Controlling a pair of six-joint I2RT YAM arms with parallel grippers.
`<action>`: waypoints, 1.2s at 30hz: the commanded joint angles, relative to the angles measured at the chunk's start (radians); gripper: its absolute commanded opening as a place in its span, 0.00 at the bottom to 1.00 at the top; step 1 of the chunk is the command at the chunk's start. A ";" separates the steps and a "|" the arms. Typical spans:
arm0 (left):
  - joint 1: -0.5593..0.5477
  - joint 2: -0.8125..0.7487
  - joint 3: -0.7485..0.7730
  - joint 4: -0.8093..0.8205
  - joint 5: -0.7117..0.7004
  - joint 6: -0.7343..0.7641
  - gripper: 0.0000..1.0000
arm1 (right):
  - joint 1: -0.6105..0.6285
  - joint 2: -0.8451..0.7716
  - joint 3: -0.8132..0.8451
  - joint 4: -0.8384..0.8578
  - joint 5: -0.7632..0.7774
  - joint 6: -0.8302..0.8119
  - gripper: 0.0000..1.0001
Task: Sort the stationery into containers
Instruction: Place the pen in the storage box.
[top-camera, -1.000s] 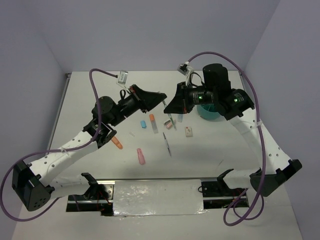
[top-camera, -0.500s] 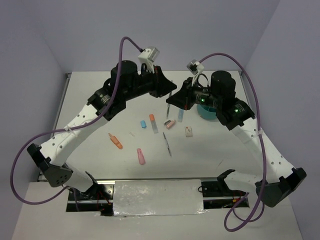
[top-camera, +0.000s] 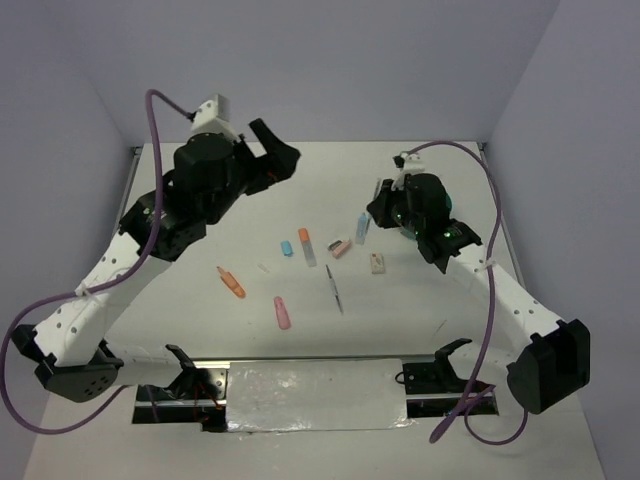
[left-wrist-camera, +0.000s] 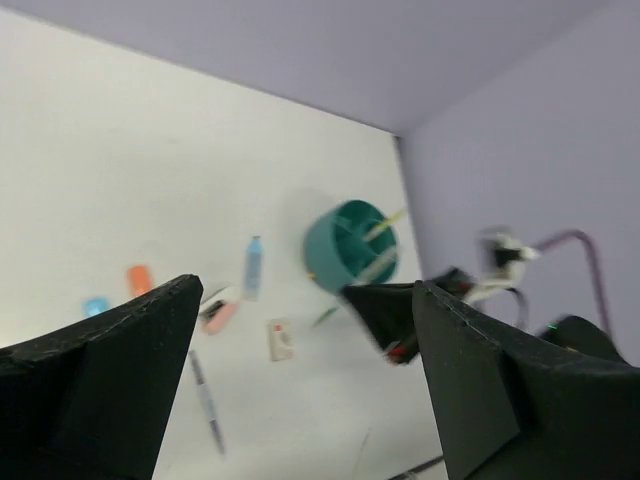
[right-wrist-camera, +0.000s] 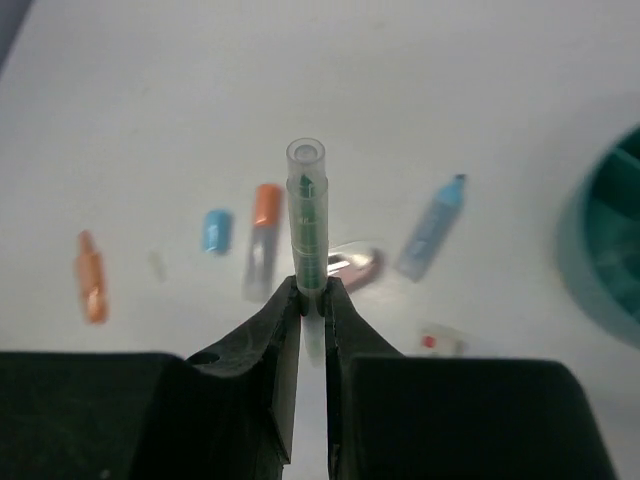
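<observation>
- The organiser (left-wrist-camera: 352, 245) stands on the table (top-camera: 400, 320) at its far right.
- The far highlighter (top-camera: 362, 228) lies just left of the organiser.
- The short cap (top-camera: 341, 247) lies just left of that highlighter and nearer; the eraser (top-camera: 377, 263) lies right of the cap, nearer still.
- The capped marker (top-camera: 305, 245) lies left of the short cap, the small cap (top-camera: 286, 247) just beside it on the left.
- The thin pen (top-camera: 333, 288) lies nearer, between marker and eraser.
- The near highlighter (top-camera: 282, 312) lies left of the thin pen and nearest of all.
- The left highlighter (top-camera: 232, 282) lies farthest left.
- The held pen (right-wrist-camera: 306, 215) sits in the right gripper (right-wrist-camera: 310, 295), left of the organiser.
</observation>
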 joint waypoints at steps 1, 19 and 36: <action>0.092 -0.056 -0.098 -0.101 -0.035 -0.068 0.99 | -0.076 -0.064 -0.035 0.238 0.270 -0.018 0.00; 0.120 -0.185 -0.793 0.118 0.446 0.119 0.99 | -0.349 0.218 0.075 0.438 0.392 -0.147 0.00; 0.121 -0.122 -0.732 0.064 0.511 0.195 0.99 | -0.379 0.249 -0.106 0.512 0.360 -0.100 0.12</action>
